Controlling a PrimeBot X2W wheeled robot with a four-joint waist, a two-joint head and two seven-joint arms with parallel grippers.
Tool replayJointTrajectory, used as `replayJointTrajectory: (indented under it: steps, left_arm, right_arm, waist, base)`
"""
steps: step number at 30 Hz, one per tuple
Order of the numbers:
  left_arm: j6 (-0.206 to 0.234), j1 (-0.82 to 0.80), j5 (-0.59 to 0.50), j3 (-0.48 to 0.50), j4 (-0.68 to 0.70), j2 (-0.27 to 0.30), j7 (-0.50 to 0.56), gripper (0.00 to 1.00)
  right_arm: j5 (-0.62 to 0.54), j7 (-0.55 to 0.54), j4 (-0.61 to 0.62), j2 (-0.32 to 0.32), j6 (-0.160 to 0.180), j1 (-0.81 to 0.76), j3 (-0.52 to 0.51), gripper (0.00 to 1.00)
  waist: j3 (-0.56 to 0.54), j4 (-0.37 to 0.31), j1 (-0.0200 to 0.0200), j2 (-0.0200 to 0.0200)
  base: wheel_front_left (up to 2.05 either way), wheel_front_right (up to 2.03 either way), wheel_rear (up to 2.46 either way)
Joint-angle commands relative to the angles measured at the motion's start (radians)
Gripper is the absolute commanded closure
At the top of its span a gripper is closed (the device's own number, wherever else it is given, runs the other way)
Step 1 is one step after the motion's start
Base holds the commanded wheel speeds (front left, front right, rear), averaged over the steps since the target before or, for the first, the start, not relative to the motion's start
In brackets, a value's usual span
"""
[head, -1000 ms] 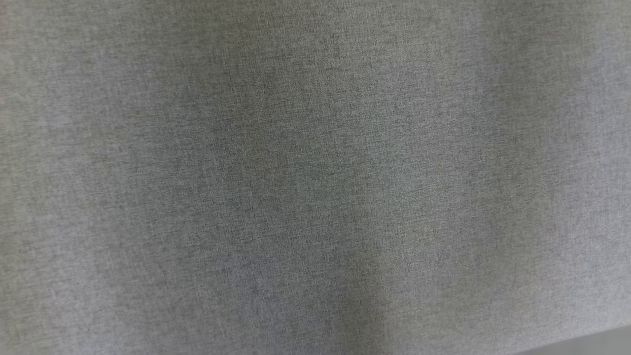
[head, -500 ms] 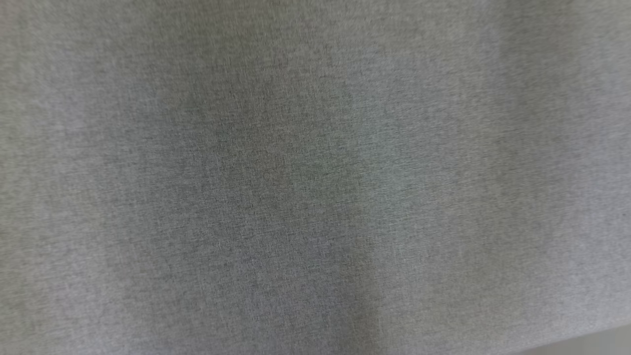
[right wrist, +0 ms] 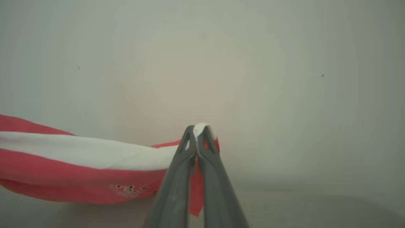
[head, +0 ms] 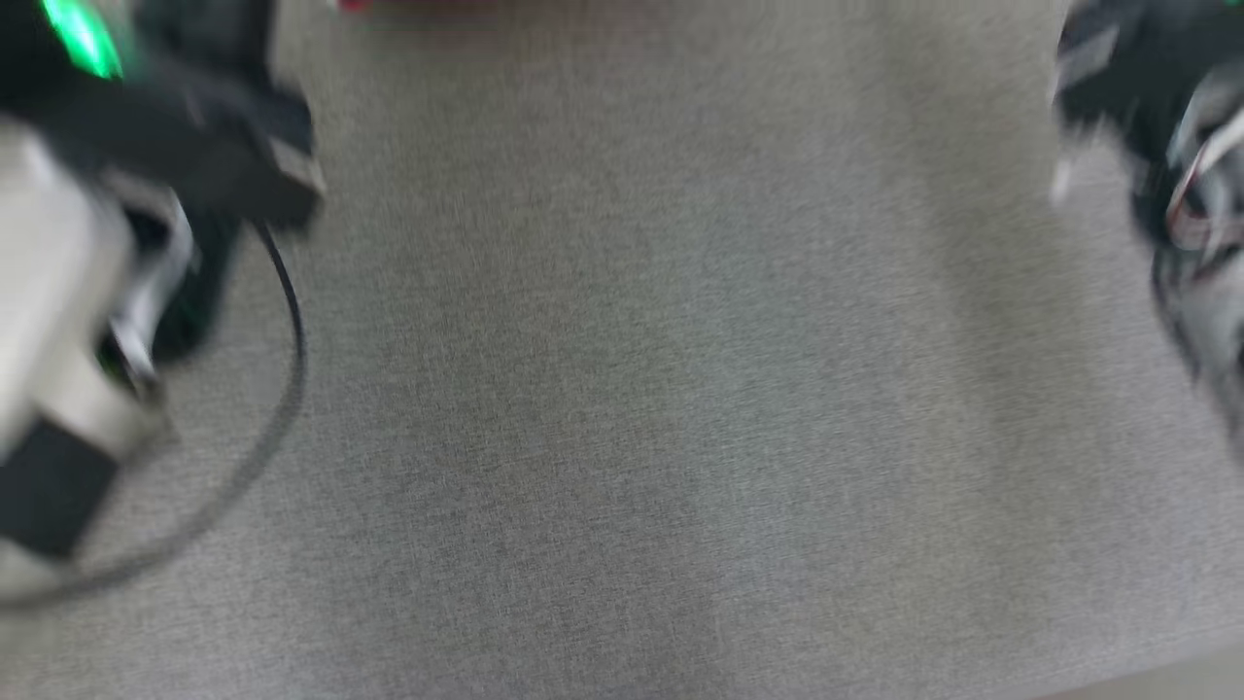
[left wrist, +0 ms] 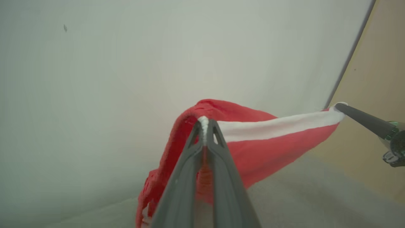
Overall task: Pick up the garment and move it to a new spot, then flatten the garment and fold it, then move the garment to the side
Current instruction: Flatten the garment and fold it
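Your bench (head: 632, 437) lies grey nearest you, with both arms blurred at its left and right. Your left tool (left wrist: 205, 122) is clamped on the red garment (left wrist: 259, 148) at its white band (left wrist: 269, 128), and your right tool (right wrist: 197, 129) pinches the band's other end. The garment hangs stretched between them over the bench, with a pale wall (left wrist: 126, 63) beyond.

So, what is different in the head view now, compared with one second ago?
Both arms have come into the head view, blurred: the left arm at the upper left, the right arm at the upper right. A red strip of the garment now shows at the top edge. The left tool and right tool are shut on it. The grey table cover stayed in place.
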State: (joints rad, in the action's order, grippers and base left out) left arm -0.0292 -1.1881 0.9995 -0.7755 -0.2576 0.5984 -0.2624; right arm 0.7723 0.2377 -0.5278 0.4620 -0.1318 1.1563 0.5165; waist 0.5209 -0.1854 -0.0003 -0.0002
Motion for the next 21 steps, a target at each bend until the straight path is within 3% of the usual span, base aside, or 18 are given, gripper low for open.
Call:
replayJointTrajectory:
  steps: [1,8,21]
  left_arm:
    - [0.012,0.058,-0.007,0.023,0.024,-0.005,-0.003,1.0]
    - [0.051,0.433,-0.097,0.138,0.169,-0.044,-0.003,1.0]
    - [-0.031,0.829,-0.261,0.218,0.126,-0.148,-0.004,1.0]
  right_arm:
    - [-0.005,0.0,0.016,0.008,0.002,-0.051,-0.004,1.0]
    - [-0.018,-0.013,0.158,0.03,0.002,-0.372,-0.104,1.0]
    - [-0.045,-0.086,0.299,-0.069,0.002,-0.876,-0.287,1.0]
  waist:
    - [-0.067,-0.004,0.0003,0.0002]
    - [-0.134,0.0,0.0003,0.0002]
    - [-0.22,0.042,0.0003,0.0002]
  base:
    - [0.0,0.0,0.0]
    - [0.0,0.0,0.0]
    - [0.0,0.0,0.0]
